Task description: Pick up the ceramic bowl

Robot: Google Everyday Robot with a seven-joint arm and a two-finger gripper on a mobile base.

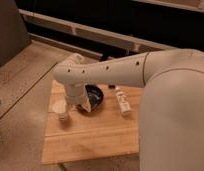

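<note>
Pincer (84, 104) hangs over rim of ceramic bowl (97, 93).

Cream tubular arm (110, 70) — dark-dotted — jaws at ceramic bowl (96, 94).

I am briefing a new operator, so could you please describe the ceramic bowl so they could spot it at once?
Start at the wooden tabletop under the white arm. The ceramic bowl sits between a white cup and a white bottle, with the gripper at its cup-side rim. It is the only dark, wide, shallow dish there.
</note>
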